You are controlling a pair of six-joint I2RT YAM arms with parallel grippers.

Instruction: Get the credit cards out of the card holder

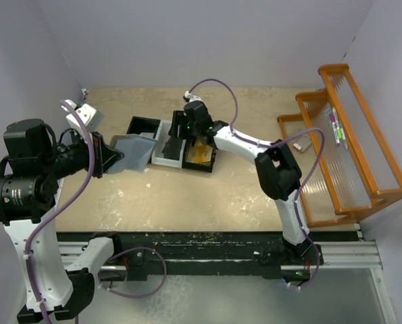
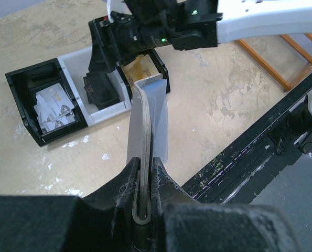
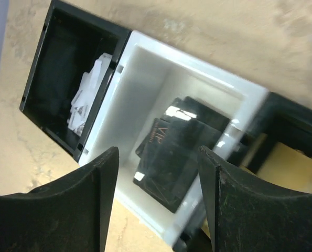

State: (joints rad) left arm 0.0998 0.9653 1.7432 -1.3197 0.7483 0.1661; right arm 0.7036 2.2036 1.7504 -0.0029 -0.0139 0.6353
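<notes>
**Card holder** (image 2: 148,121) — grey bifold, held above the bench (image 2: 218,100), seen edge-on and nearly closed. One edge is clenched in the left pincer (image 2: 144,210). It is kept just beside the sorting tray (image 3: 145,50), probably so its pockets are within the other arm's reach.

**Right pincer** (image 3: 157,157) — released, jaws apart with nothing between them, poised over the tray's white middle compartment. Judged to be a drop-off pose.

**Black credit cards** (image 3: 179,152): loose heap in that middle compartment, directly beneath the parted jaws.

**White credit cards** (image 2: 53,102): in the left black compartment.

**Orange-gold credit cards** (image 2: 140,65): in the right black compartment. The cards appear to be sorted by colour.

**Cards remaining in holder**: cannot tell, as no pocket faces any camera.
</notes>
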